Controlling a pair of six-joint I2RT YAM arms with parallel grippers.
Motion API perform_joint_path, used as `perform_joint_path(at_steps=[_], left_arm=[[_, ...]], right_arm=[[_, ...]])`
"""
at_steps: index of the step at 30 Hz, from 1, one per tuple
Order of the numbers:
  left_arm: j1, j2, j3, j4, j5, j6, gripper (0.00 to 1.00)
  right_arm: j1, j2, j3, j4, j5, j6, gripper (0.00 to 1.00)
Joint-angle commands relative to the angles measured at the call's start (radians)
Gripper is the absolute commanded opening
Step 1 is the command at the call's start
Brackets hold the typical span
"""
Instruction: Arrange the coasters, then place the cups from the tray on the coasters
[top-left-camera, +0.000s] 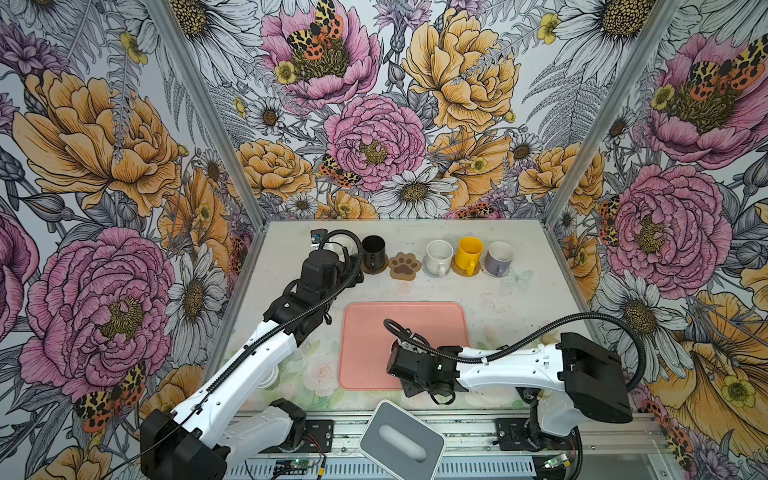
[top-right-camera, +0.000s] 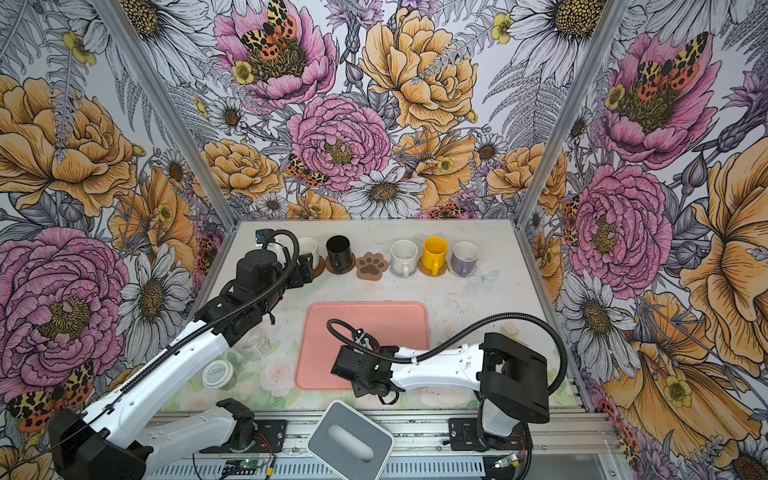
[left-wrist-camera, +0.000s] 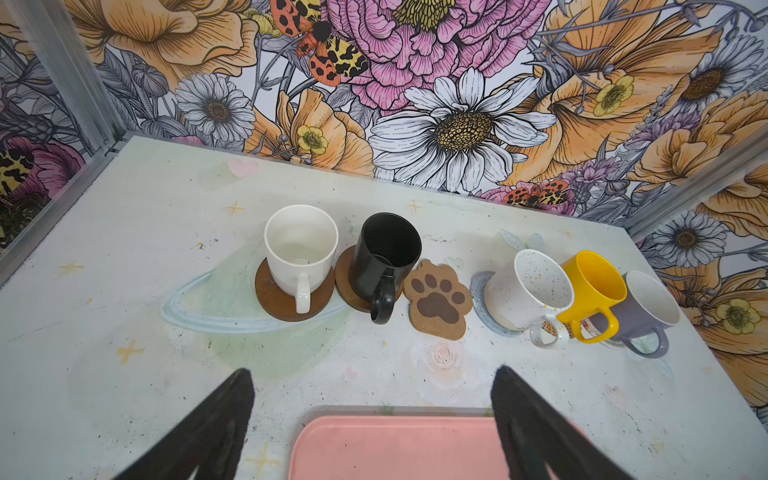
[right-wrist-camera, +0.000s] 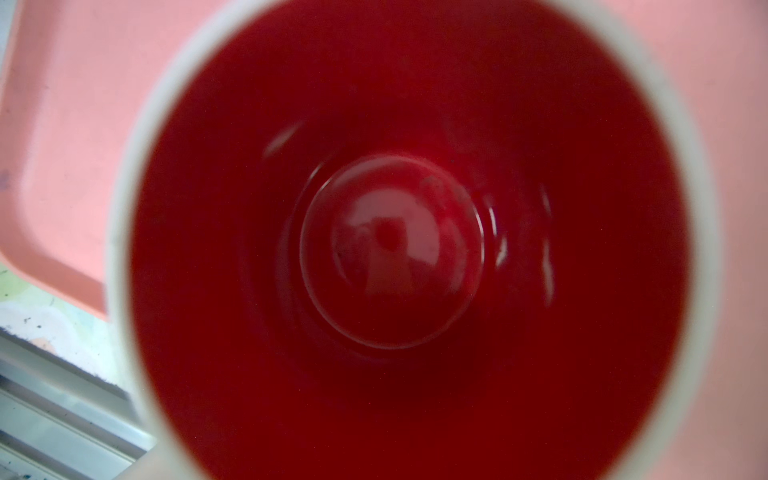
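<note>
Red-lined cup (right-wrist-camera: 390, 249): the last one on the pink tray (top-left-camera: 374, 324), standing near its front edge.
Right end effector (top-left-camera: 405, 358): pressed together directly over that cup, apparently on its handle (the contact itself was hidden).
Left end effector (left-wrist-camera: 374, 374): spread and empty, hanging near the back row.
Destination: the paw-shaped coaster (top-left-camera: 404, 266), bare between the black cup (top-left-camera: 372, 249) and the speckled cup (top-left-camera: 438, 255).
Doing it well: a straight lift, the cup kept level, then a centred descent clear of both neighbours seemed wise.
</note>
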Motion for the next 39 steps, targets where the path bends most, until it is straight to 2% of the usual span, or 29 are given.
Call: perform_joint_path(at_steps=[1,24,39], left_arm=[[0.011,-0.004,-0.012,0.003,0.019,-0.013,0.91],[0.038,-0.052,-0.036,-0.002,0.025,-0.014,0.91],[0.076,-0.077,-0.051,-0.004,0.041,-0.014,0.91]], right_arm=[[-0.008,-0.010,0.037,0.010,0.018,-0.012,0.00],[-0.070,-0.076,0.096,0.008,0.106,-0.073,0.00],[-0.240,-0.037,0.250,0.008,0.139,-0.238,0.00]])
